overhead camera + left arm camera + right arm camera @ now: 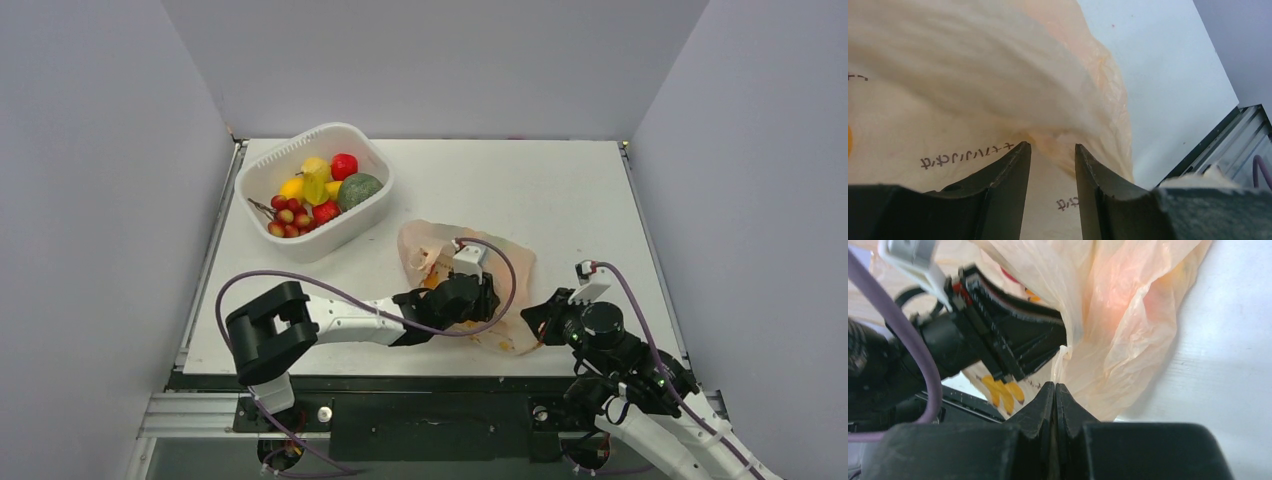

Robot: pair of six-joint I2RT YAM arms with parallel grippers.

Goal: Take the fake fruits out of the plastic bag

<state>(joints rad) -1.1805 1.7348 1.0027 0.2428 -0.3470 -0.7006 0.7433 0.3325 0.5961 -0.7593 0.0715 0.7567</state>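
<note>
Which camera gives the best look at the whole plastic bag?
The top external view: only there does the plastic bag show nearly whole, outline included. Both wrist views show just close-up patches of its crinkled film.

We see a white slotted basket [335, 236] well apart from the left gripper [480, 298], beyond it and off to its left, on the white table [570, 190]. A dull dark-green round fruit [359, 190] lies inside, at the basket side nearest that gripper. Plain grey walls [420, 60] enclose the table.
</note>
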